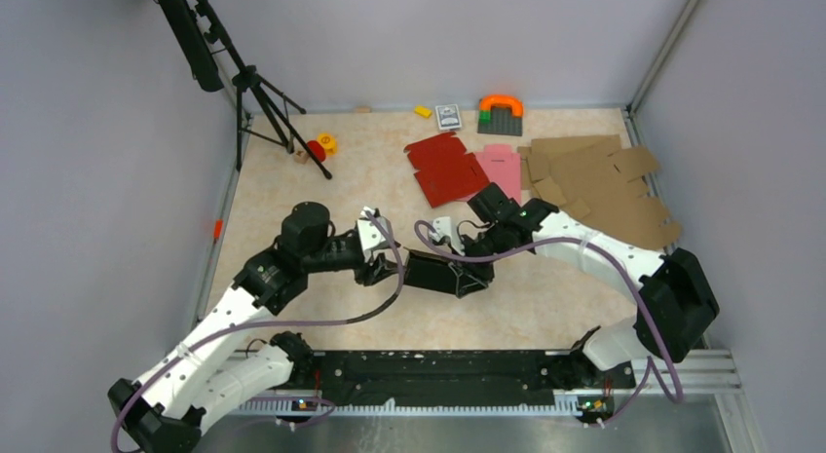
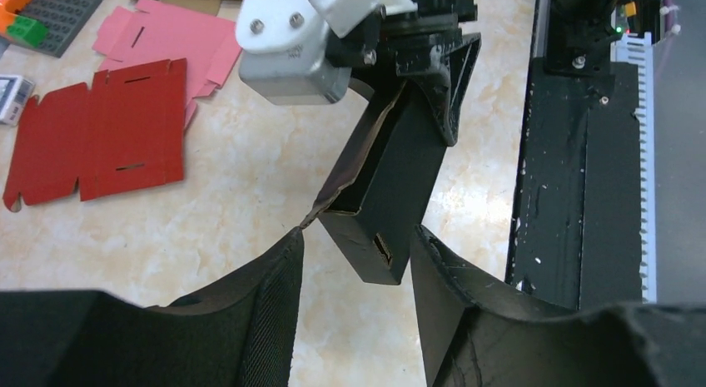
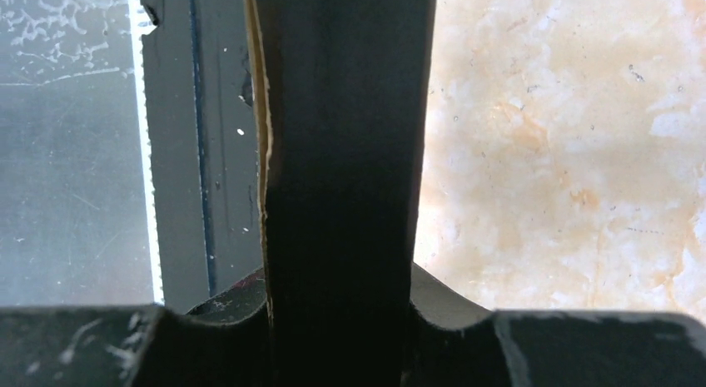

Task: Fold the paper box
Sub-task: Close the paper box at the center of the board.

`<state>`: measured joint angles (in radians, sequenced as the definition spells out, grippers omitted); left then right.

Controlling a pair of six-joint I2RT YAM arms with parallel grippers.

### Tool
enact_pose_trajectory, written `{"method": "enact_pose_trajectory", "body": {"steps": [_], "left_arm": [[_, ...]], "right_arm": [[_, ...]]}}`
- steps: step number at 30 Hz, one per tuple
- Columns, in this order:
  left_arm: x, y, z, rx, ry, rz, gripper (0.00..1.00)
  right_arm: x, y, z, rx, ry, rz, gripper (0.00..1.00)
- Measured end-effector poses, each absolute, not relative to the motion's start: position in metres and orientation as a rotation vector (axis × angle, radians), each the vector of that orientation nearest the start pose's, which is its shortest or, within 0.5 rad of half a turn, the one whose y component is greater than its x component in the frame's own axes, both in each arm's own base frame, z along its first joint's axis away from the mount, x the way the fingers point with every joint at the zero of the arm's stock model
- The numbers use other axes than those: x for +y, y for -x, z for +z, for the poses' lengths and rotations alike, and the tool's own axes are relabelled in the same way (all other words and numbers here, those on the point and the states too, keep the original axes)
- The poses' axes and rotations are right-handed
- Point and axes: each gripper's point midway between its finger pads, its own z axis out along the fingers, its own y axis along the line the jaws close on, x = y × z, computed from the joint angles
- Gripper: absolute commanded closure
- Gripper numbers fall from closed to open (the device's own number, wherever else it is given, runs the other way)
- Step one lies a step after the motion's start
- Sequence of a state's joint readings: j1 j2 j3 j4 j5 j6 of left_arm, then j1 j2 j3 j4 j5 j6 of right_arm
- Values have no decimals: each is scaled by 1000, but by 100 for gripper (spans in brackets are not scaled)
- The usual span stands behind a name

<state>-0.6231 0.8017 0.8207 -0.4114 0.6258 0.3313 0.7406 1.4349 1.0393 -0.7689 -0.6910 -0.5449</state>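
The left gripper [image 2: 358,233] is seen open just off the left end of the black thin-cardboard paper box [image 2: 391,175], partly folded into a sleeve, over the middle of the marbled beige table [image 1: 321,180]. The box's right end is clamped by the right gripper [image 3: 341,308].

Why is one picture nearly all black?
Right wrist view: the paper box is very close to the camera, filling the middle, dark with little detail. Left wrist view: the same box is clear and well lit. Top view: even light, soft shadows.
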Motion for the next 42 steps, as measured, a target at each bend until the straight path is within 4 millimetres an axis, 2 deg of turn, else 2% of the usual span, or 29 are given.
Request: {"method": "enact_pose_trajectory", "body": {"steps": [3, 10, 23, 27, 32, 36, 42], "left_arm": [[-234, -168, 234, 1524, -1288, -797, 58], [-241, -184, 219, 1563, -1300, -766, 53], [-246, -196, 239, 1473, -1296, -685, 55], [-254, -198, 237, 1461, -1336, -675, 56], [-259, -199, 232, 1470, -1365, -671, 67], [-258, -200, 231, 1486, -1365, -650, 64], [-252, -203, 228, 1519, -1353, -591, 65]], "right_arm": [[268, -148, 121, 1981, 1737, 1024, 88], [269, -146, 121, 1995, 1726, 1045, 89], [270, -148, 117, 2039, 1712, 1045, 90], [271, -150, 120, 2030, 1710, 1044, 90], [270, -150, 120, 2040, 1704, 1045, 90], [271, -150, 120, 2045, 1697, 1046, 90], [270, -151, 119, 2060, 1687, 1038, 90]]}}
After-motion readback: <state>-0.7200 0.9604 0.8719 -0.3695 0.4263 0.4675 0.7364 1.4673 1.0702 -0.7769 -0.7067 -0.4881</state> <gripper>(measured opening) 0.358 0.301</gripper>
